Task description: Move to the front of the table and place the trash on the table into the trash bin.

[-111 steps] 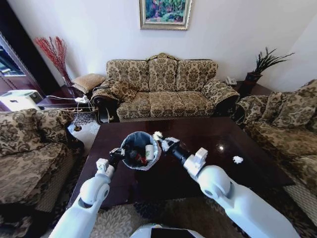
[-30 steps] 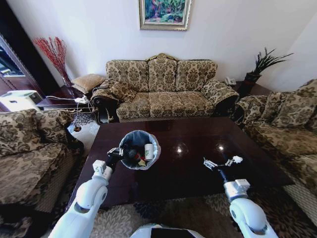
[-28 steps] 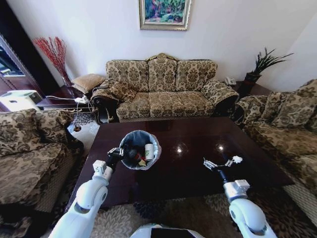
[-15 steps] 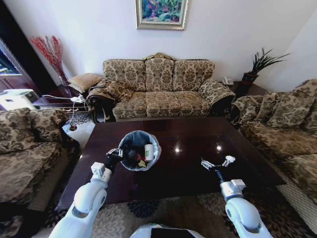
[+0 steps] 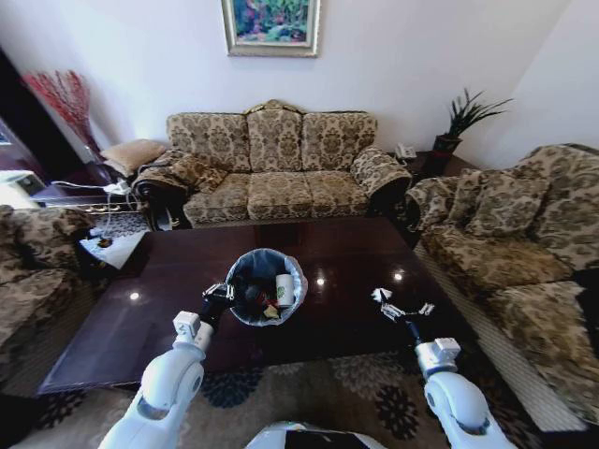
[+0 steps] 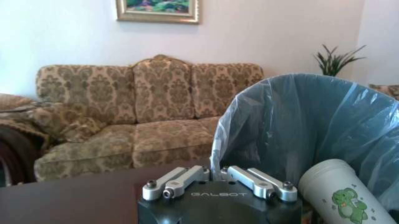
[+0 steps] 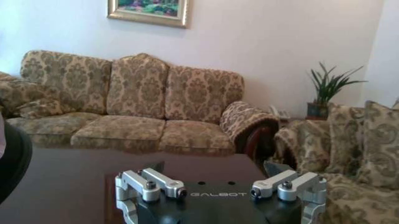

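Note:
The glossy dark table point(image 5: 346, 248) lies in front of me. My left gripper point(image 5: 221, 297) is shut on the rim of the trash bin point(image 5: 265, 283), holding it over the table's near side. In the left wrist view the left gripper point(image 6: 218, 173) pinches the grey liner of the bin point(image 6: 293, 126). Trash lies inside: a white paper cup point(image 5: 282, 288) point(image 6: 341, 198) and a red piece point(image 5: 267, 302). My right gripper point(image 5: 401, 307) point(image 7: 221, 181) stands open above the table's near right corner, holding nothing. A small white bit point(image 5: 428, 307) shows at its inner finger; I cannot tell whether it is trash.
A patterned sofa point(image 5: 271, 173) stands behind the table, another sofa point(image 5: 510, 253) along the right, an armchair point(image 5: 28, 257) at the left. A potted plant point(image 5: 460, 117) is in the far right corner. Patterned carpet point(image 5: 346, 383) runs along the table's near edge.
The whole picture has slid to the left, so the camera has moved rightward. Earlier the right gripper drew back from the bin to the right. The left gripper keeps its hold on the bin.

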